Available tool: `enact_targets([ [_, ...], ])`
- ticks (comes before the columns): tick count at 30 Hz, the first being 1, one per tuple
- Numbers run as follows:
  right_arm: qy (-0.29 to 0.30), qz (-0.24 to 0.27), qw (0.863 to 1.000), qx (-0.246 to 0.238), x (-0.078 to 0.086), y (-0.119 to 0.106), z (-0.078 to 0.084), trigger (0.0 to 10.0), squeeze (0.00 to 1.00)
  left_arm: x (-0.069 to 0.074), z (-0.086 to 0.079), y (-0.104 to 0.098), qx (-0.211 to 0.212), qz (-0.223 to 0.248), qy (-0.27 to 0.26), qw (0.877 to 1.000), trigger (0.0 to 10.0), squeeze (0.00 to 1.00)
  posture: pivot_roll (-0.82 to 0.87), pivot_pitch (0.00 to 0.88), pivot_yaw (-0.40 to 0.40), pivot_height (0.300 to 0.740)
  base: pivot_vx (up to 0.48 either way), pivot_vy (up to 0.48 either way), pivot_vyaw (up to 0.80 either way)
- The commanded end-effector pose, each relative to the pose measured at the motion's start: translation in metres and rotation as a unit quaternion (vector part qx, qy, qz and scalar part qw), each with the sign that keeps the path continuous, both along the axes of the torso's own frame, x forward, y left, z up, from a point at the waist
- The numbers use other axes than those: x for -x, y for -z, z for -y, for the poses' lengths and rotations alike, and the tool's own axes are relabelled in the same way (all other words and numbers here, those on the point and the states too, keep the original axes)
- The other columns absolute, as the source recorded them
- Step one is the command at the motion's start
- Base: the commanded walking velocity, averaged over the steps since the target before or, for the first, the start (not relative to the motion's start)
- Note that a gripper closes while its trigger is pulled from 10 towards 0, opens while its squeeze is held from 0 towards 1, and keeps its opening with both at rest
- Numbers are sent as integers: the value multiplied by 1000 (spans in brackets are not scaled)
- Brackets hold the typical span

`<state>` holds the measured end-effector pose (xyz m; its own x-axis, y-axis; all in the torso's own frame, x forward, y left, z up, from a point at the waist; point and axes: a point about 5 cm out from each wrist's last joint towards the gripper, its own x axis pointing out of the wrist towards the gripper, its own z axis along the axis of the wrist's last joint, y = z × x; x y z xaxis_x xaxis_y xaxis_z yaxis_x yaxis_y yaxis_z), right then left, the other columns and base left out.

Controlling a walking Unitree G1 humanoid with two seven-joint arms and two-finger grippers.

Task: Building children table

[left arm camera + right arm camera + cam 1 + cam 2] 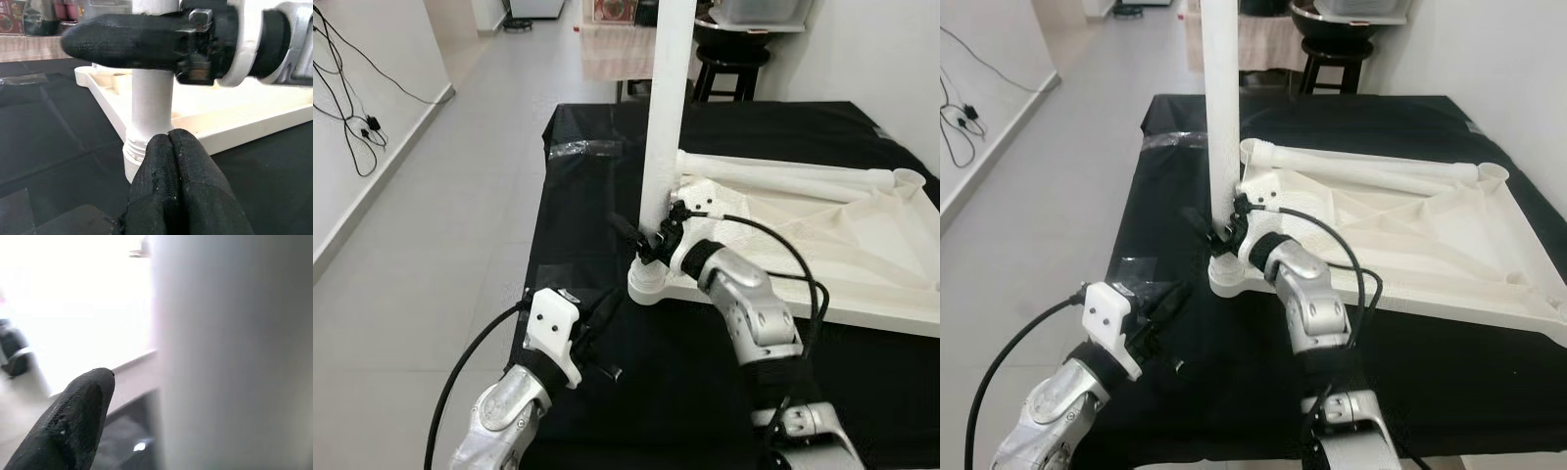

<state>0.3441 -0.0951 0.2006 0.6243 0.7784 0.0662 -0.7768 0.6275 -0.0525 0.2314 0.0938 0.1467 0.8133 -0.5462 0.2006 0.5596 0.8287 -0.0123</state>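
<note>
Fingers [625,227] of the right gripper [651,240] are open around the upright white leg [666,117] just above its corner socket [651,284] on the overturned tabletop [862,255]; the left gripper [182,181] is held pressed shut nearby; cross-threading or toppling is risked if the leg is tilted while turned.

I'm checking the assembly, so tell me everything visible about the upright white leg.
The upright white leg is a smooth, plastic-looking round tube standing vertically in the corner socket of the upside-down white tabletop, its top out of frame. Threads show at its base in the left wrist view. The right end effector is open around it low down, one finger on each side.
</note>
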Motion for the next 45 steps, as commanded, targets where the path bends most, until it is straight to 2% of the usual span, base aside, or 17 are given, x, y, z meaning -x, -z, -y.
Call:
enact_targets([
  [1,-91,18,996,17,0,-8,-9,10000,0,0,2,5,6,-12,5,1000,10000,0,13,76,-34,740,0,0,0],
  [6,-112,20,993,32,-4,-10,-6,10000,0,0,2,6,6,-12,6,1000,10000,0,13,76,-34,740,0,0,0],
  [7,-117,17,993,24,-8,-13,-6,0,0,0,2,6,6,-12,6,1000,10000,0,11,72,-36,740,0,0,0],
  [10,-135,14,991,13,-16,-17,-2,0,0,1,2,7,5,-13,6,1000,10000,0,18,75,-35,740,0,0,0],
  [19,-126,17,992,22,-16,-14,11,0,0,2,2,7,6,-14,6,1000,10000,0,10,82,-31,740,0,0,0],
  [22,-30,3,998,47,-16,1,24,0,0,2,1,6,6,-14,7,1000,10000,0,4,92,-44,740,0,0,0],
  [23,-30,3,998,47,-16,1,24,0,0,2,1,6,6,-14,7,1000,10000,0,4,92,-44,740,0,0,0],
  [24,22,-3,998,64,-17,9,27,0,0,2,1,6,6,-14,7,1000,10000,0,4,92,-44,740,0,0,0],
  [25,157,-23,985,70,-18,22,33,0,0,2,1,6,6,-13,6,1000,10000,0,5,100,-49,740,0,0,0],
  [26,210,-41,974,71,-1,42,23,0,0,1,0,5,6,-13,6,1000,10000,0,3,103,-46,740,0,0,0],
  [29,238,-54,968,66,13,52,17,0,0,1,0,5,6,-13,5,1000,10000,0,3,103,-46,740,0,0,0],
  [31,208,-63,974,64,28,66,-2,0,0,0,-1,5,4,-13,3,1000,10000,0,3,87,-39,740,0,0,0],
  [35,212,-55,973,68,18,64,-2,0,0,-1,0,6,3,-13,4,1000,10000,0,12,88,-50,740,0,0,0],
  [36,224,-47,971,70,8,58,2,5255,0,-2,0,6,3,-13,2,1000,10000,0,5,83,-46,740,0,0,0],
  [39,225,-45,971,70,6,56,3,5255,0,-2,0,6,3,-13,2,1000,10000,0,10,80,-45,740,0,0,0],
  [40,207,-41,976,57,4,51,2,10000,1000,-2,0,7,2,-13,0,1000,10000,0,11,74,-43,740,0,0,0],
  [45,165,-9,986,-3,3,25,0,10000,1000,-3,0,9,2,-15,1,1000,10000,0,11,65,-38,740,0,0,0],
])
